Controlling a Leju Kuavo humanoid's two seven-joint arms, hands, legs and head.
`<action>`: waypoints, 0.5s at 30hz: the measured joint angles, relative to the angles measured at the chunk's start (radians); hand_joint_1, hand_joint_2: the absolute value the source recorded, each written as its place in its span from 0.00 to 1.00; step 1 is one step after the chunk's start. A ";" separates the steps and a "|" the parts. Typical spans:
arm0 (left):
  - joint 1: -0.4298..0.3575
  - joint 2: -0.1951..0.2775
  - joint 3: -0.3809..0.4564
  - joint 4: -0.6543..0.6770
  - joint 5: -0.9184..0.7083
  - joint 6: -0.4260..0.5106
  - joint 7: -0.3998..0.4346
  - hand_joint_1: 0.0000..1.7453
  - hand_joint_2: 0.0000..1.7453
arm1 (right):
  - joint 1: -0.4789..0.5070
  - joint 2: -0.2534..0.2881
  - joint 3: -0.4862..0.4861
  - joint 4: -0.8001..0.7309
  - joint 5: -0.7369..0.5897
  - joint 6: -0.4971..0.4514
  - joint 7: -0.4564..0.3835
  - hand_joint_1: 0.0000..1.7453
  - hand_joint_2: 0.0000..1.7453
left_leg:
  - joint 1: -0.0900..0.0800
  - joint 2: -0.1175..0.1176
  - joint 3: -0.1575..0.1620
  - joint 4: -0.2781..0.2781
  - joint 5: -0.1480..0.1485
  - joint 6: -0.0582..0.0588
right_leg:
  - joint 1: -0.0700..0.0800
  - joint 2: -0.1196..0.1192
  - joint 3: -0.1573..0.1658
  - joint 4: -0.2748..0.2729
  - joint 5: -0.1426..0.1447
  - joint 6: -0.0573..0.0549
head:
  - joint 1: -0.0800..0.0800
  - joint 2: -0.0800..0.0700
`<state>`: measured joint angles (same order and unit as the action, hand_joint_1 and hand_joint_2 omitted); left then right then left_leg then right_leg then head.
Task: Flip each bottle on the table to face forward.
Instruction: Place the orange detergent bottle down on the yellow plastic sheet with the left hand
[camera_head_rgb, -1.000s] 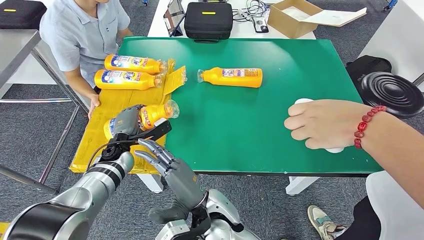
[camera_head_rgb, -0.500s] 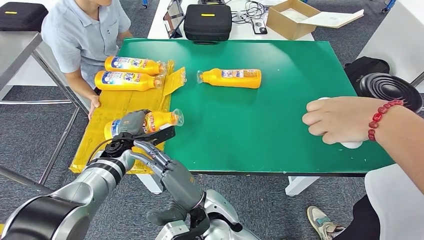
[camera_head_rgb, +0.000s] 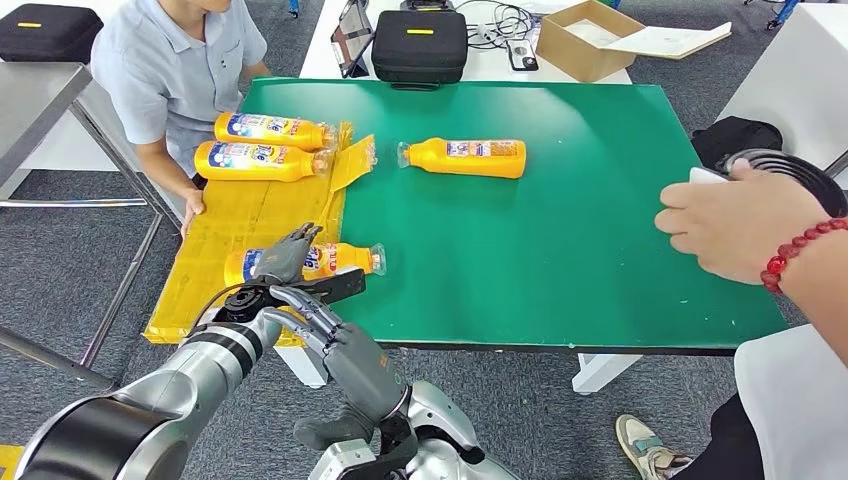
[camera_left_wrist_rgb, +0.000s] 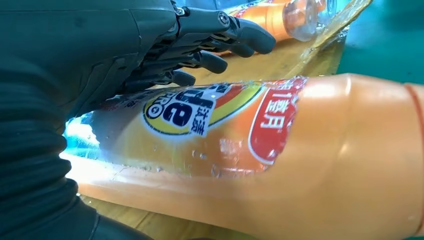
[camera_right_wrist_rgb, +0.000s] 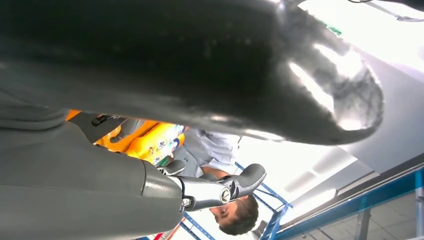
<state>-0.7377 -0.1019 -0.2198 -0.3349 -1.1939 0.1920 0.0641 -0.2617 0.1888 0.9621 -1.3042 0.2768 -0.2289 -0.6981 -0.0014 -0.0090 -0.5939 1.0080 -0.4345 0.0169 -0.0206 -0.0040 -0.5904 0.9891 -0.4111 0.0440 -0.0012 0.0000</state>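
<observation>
**Four orange bottles on the green bench; left hand on the nearest one**

Count: four orange plastic bottles, all lying on their sides.
- Nearest orange bottle with blue-and-red label (camera_head_rgb: 330, 260): lies across the edge of the flattened yellow cardboard sheet (camera_head_rgb: 240, 215), clear cap end reaching onto the green bench top (camera_head_rgb: 560, 230), cap pointing to the robot's right. Label side up; printed logo readable in the left wrist view (camera_left_wrist_rgb: 240, 135).
- Two labelled orange bottles at the far left: one (camera_head_rgb: 272, 129) just behind the other (camera_head_rgb: 262, 161), side by side on the cardboard, caps to the right.
- Lone orange bottle (camera_head_rgb: 470, 157) lies directly on the green, well apart from the others, cap to the left.

Containers: open brown cardboard box (camera_head_rgb: 590, 35) on the white table beyond the bench; contents too hard to make out. Closed black case (camera_head_rgb: 420, 45) beside it.

Left hand (camera_head_rgb: 285, 255): draped over the nearest bottle's body, dark fingers (camera_left_wrist_rgb: 220, 37) spread and reaching clear past its far side rather than wrapped around it. It is letting go, not gripping.

Right hand (camera_head_rgb: 325, 330): off the near bench edge, fingers apart and slightly curled, holding nothing.

People: one seated at far left in a pale blue shirt (camera_head_rgb: 170, 70); another's hand with a red bead bracelet (camera_head_rgb: 745, 225) over the right bench edge.
</observation>
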 joint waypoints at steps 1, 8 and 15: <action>0.000 -0.001 0.000 0.000 0.007 -0.003 -0.007 0.00 1.00 | 0.000 0.000 0.000 0.002 0.000 0.000 0.000 0.00 0.00 | 0.000 0.000 0.001 0.000 0.000 0.000 | 0.000 0.000 0.001 0.000 0.000 0.000 | 0.000 0.000; 0.009 -0.021 0.060 -0.013 0.176 -0.026 -0.159 0.00 1.00 | 0.000 0.000 0.000 0.018 0.004 -0.016 0.000 0.00 0.00 | 0.000 0.000 0.002 0.000 0.000 0.000 | 0.000 0.000 0.003 0.000 0.000 0.000 | 0.000 0.000; 0.038 -0.054 0.170 -0.044 0.422 -0.110 -0.350 0.00 1.00 | 0.000 -0.002 0.001 0.024 -0.006 -0.036 0.000 0.00 0.00 | 0.000 0.000 0.002 0.000 0.000 0.000 | 0.000 0.000 0.002 0.000 0.000 0.000 | 0.000 0.000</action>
<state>-0.6999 -0.1556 -0.0500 -0.3791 -0.7721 0.0822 -0.2856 -0.2612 0.1868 0.9632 -1.2802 0.2704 -0.2646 -0.6981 -0.0014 -0.0086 -0.5916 1.0081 -0.4344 0.0169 -0.0205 -0.0038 -0.5883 0.9891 -0.4111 0.0440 -0.0012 0.0000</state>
